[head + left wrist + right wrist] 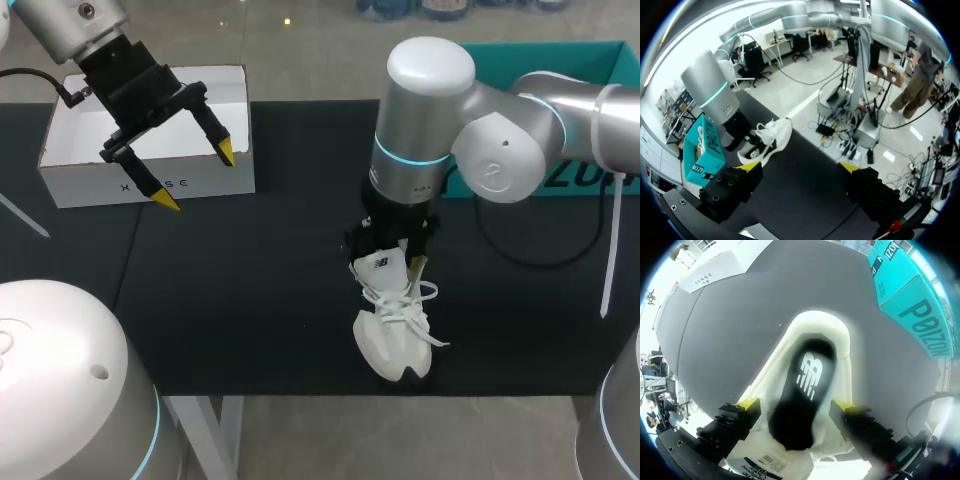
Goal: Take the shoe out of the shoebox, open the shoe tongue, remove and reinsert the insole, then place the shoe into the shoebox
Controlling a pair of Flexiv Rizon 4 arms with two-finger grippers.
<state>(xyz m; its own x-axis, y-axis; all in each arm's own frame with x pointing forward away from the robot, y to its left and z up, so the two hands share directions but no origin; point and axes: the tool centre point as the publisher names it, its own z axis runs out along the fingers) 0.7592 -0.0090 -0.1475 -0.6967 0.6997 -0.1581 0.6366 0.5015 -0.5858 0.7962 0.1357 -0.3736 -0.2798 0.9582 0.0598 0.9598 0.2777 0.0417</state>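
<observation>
The white lace-up fabric shoe (392,335) lay near the front edge of the black table mat (250,300), heel under the right gripper (795,407). That claw was open. The left gripper (196,176) hung released over the white cardboard shoebox (100,185) at the far left corner. The shoe looked light and soft. Its stiffer heel collar, around the black insole (800,390), looked the best hold.

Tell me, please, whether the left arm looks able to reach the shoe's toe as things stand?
Probably yes. The left gripper hangs open above the white box, and only bare mat lies between it and the shoe. The right gripper is at the heel end, leaving the toe free.
</observation>
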